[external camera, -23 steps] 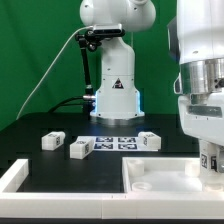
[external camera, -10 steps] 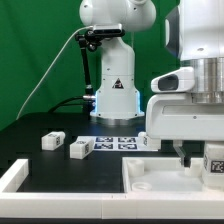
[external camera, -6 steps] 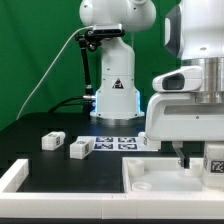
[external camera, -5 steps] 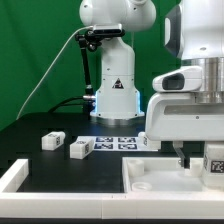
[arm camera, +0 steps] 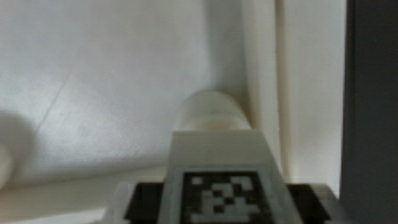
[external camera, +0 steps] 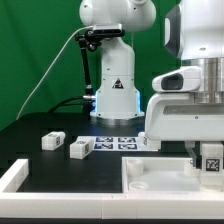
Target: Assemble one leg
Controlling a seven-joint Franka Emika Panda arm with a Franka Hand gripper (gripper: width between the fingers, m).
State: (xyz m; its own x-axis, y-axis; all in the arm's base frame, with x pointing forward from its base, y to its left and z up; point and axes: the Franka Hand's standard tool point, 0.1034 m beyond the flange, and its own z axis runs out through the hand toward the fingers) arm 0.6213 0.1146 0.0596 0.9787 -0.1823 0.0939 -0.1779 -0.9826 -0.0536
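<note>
My gripper [external camera: 207,166] is shut on a leg [external camera: 211,158], a small white block with a black-and-white tag, and holds it over the right part of the large white panel [external camera: 150,178]. In the wrist view the leg [arm camera: 222,150] runs out from between my dark fingers [arm camera: 143,202], and its rounded end lies close to the panel's raised rim [arm camera: 267,70]. I cannot tell whether it touches the panel. Three more legs lie on the black table: two at the exterior view's left [external camera: 53,141] [external camera: 80,149] and one by the arm [external camera: 148,140].
The marker board [external camera: 115,142] lies on the table in front of the robot base [external camera: 115,95]. A white frame edge [external camera: 15,175] stands at the exterior view's lower left. The arm's bulky hand blocks the table's right side.
Since the earliest frame the hand has turned and now shows its wide side. In the last half second the held leg has shifted slightly to the exterior view's left. The loose legs have not moved.
</note>
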